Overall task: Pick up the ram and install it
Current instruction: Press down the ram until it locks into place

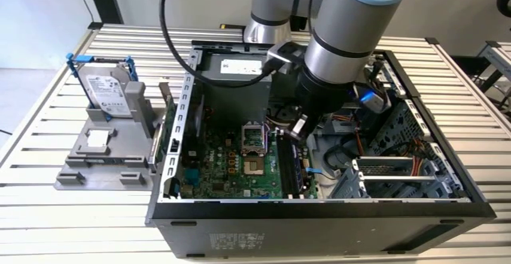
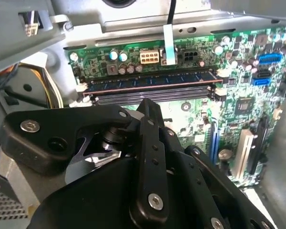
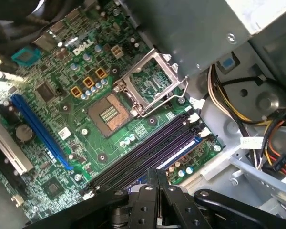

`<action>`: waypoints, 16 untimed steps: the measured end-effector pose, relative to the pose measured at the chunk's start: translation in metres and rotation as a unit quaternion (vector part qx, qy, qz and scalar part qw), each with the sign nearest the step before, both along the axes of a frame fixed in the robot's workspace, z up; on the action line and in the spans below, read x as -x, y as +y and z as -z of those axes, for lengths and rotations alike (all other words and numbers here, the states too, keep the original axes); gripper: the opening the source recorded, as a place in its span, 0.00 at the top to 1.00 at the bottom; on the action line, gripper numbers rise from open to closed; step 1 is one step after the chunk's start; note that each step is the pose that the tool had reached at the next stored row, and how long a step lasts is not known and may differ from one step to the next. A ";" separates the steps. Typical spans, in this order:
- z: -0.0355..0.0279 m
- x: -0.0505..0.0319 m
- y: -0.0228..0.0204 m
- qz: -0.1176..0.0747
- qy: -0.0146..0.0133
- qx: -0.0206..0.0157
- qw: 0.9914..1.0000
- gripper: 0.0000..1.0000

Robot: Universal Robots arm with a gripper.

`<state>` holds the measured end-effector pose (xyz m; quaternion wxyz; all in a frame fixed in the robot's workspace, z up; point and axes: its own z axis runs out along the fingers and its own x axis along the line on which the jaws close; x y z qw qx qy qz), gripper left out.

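Exterior view: our gripper hung inside the case, just above the slots. Second wrist view: its fingers were closed, empty; the ram sat in a slot just beyond them. Half-latched, we judged, it could pop loose.

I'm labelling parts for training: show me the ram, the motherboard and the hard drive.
ram (image 2: 152, 78): second wrist view, middle of the blue stick in its slot.
motherboard (image 3: 62, 107): first wrist view, bare green board.
hard drive (image 1: 108, 90): exterior view, silver face.
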<state>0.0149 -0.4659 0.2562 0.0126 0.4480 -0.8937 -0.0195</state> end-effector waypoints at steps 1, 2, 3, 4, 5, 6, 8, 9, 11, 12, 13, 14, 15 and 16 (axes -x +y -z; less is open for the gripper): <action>0.0000 0.0000 0.0000 -0.007 0.000 0.000 1.000 1.00; -0.0001 0.0000 0.0000 -0.014 0.000 0.000 1.000 1.00; -0.0001 0.0000 0.0000 -0.021 0.000 0.000 1.000 1.00; 0.0000 0.0000 0.0000 -0.028 0.000 0.000 1.000 1.00; 0.0000 0.0000 0.0000 -0.035 0.000 0.000 0.999 1.00; 0.0000 0.0000 0.0000 -0.043 0.000 0.000 0.999 1.00; 0.0000 0.0000 0.0000 -0.058 -0.001 0.000 0.998 1.00; 0.0000 0.0000 0.0000 -0.065 -0.001 0.000 0.998 1.00; 0.0000 0.0000 0.0000 -0.080 -0.001 0.000 0.997 1.00; 0.0001 0.0000 0.0000 -0.087 -0.001 0.000 0.996 1.00; 0.0001 0.0000 0.0000 -0.095 -0.001 0.000 0.995 1.00; 0.0001 0.0000 0.0000 -0.102 -0.001 0.000 0.995 1.00; 0.0002 0.0000 0.0000 -0.109 -0.001 0.000 0.994 1.00; 0.0002 0.0000 0.0000 -0.116 -0.001 0.000 0.993 1.00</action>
